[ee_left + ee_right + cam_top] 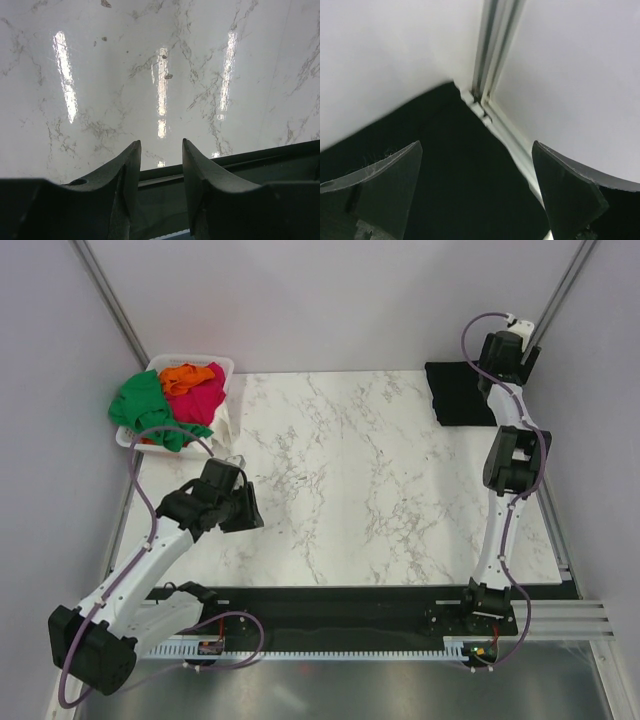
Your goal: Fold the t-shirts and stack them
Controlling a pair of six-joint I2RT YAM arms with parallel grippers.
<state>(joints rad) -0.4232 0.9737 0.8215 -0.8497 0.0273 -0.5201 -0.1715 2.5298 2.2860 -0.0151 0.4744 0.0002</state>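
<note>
A black t-shirt lies folded flat at the table's far right corner; it fills the lower part of the right wrist view. My right gripper hovers over its far right edge, jaws wide open and empty. Green, orange and pink-red t-shirts are heaped in a white basket at the far left. My left gripper is partly shut and empty, low over bare marble near the left front, its fingertips a little apart in the left wrist view.
The marble tabletop stretches between the basket and the black shirt. A black strip and rail run along the near edge. Grey walls and a metal corner post close in behind the right gripper.
</note>
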